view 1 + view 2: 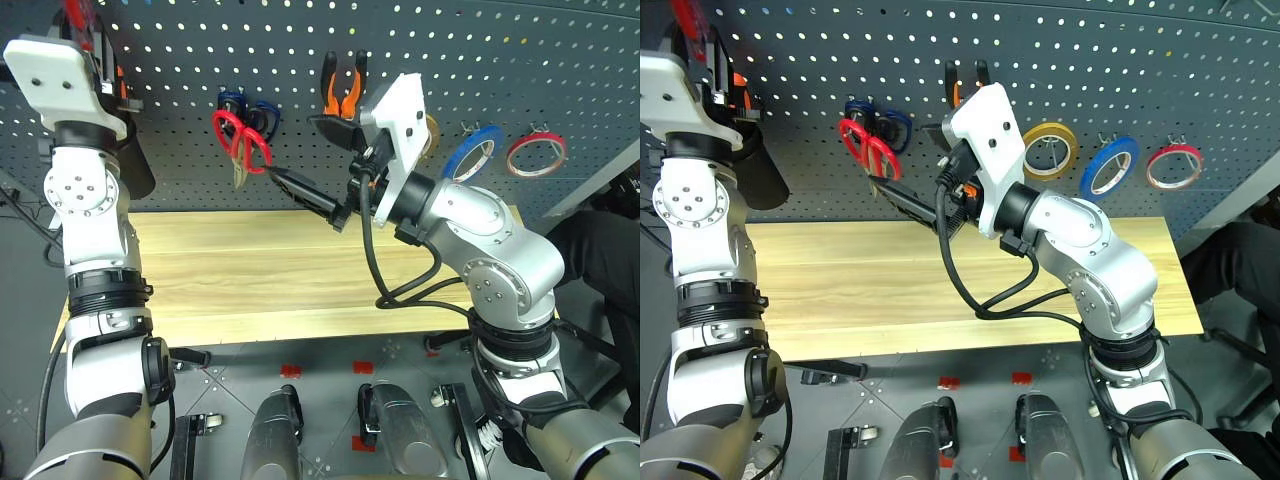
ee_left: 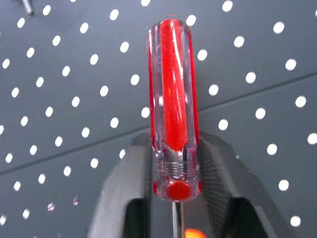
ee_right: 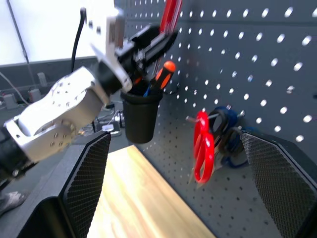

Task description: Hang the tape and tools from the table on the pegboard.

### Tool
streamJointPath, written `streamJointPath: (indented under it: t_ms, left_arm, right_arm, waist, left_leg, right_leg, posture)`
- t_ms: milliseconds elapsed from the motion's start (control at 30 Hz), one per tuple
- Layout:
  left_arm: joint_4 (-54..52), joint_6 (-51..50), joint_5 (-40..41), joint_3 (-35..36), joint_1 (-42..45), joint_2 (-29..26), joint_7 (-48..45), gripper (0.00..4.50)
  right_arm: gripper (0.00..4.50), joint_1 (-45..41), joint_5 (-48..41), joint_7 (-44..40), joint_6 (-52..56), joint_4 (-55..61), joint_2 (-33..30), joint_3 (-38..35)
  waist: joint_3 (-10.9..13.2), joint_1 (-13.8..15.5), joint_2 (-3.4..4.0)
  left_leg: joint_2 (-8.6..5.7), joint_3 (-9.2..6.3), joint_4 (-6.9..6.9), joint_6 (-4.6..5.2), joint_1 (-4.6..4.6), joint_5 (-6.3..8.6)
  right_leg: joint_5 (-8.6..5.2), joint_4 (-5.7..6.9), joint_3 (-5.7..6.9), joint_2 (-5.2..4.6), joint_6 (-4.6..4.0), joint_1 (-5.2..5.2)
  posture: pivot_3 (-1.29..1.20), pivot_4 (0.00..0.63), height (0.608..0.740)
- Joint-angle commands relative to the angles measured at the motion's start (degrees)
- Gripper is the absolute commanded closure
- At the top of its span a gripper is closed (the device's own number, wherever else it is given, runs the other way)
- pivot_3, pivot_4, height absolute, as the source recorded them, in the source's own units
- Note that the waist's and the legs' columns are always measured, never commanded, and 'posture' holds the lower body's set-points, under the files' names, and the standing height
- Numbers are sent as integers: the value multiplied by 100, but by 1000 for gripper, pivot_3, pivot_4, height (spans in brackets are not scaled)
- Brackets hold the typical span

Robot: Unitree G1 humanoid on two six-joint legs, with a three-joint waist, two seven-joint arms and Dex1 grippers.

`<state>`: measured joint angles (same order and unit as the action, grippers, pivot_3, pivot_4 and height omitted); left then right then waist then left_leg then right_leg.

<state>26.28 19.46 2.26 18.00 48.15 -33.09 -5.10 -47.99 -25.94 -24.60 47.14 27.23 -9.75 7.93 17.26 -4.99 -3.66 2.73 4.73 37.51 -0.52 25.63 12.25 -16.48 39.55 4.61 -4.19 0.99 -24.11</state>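
From my end the pegboard (image 1: 560, 60) already carries the red-looped scissors (image 1: 243, 140), the pliers (image 1: 343, 90) and the blue tape (image 1: 472, 152), and the wooden surface (image 1: 260, 280) looks bare. That leaves the red-handled screwdriver (image 2: 172, 94) pinched between the left gripper's (image 2: 173, 183) fingers, up over the black cup (image 3: 141, 115) on the board. My worry is the shaft missing the cup's mouth if those fingers let go off-centre, so the tool drops down the board. The right gripper (image 3: 173, 188) has its fingers spread wide and empty near the scissors; a careless swing there could knock them off their hook.
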Motion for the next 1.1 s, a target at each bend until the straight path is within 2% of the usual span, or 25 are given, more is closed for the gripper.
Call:
streamJointPath:
  t_ms: [33,200,233,367,467,633,800,1000,1100]
  left_arm:
    - [-389,160,79,111,-36,-21,111,1733]
    - [-813,94,-42,102,-83,-26,324,170]
    - [-1009,53,-62,-17,-116,-5,227,32]
    - [-1675,-314,-82,-586,-410,135,-320,32]
    - [-2104,-1098,60,-951,-907,306,-708,32]
    - [-2768,-2519,722,-538,-1503,630,-556,32]
    - [-3476,-3729,836,63,-2201,666,-7,32]
    - [-3725,-4164,647,-113,-2895,757,-23,32]
    - [-3580,-4224,740,-175,-3181,880,-172,32]
  right_arm:
    - [0,-64,-81,31,-39,170,-27,-90]
    - [0,-24,-30,24,-112,100,-88,-91]
    - [0,-1,-21,29,-120,104,-102,-92]
    - [0,88,23,40,-179,71,-155,-86]
    - [0,235,83,37,-236,40,-219,-75]
    - [0,499,135,41,-276,96,-330,-44]
    - [0,970,316,35,-419,216,-619,-91]
    - [0,1435,518,178,-635,180,-652,-23]
    - [0,1740,725,450,-908,18,-428,8]
  waist:
    - [0,0,0]
    - [-18,2,0]
    - [-38,3,2]
    - [-105,12,11]
    - [-197,16,31]
    - [-203,-25,34]
    - [-212,-25,36]
    - [-270,17,42]
    - [-324,19,40]
  left_leg:
    - [2,-1,16,1,1,0]
    - [2,-3,50,16,4,-8]
    - [2,-4,50,19,4,-11]
    - [0,-1,51,22,3,-13]
    - [-3,1,50,22,3,-13]
    - [6,5,53,25,-9,-14]
    - [11,5,48,20,-19,-17]
    - [3,7,49,21,-27,-17]
    - [4,6,46,21,-31,-16]
  right_leg:
    - [0,13,0,0,0,0]
    - [12,46,-26,0,-8,-2]
    - [17,47,-28,0,-9,-2]
    - [22,48,-33,0,-8,-1]
    - [22,44,-37,0,-8,1]
    - [25,54,-49,11,-11,2]
    - [26,65,-58,16,-13,0]
    - [27,64,-64,11,-11,9]
    - [27,64,-63,12,-12,12]
  posture:
    - [-199,202,740]
    - [-191,199,740]
    - [-187,197,740]
    - [-182,194,740]
    - [-179,192,740]
    - [-189,190,740]
    - [-178,186,740]
    - [-166,179,740]
    - [-160,172,740]
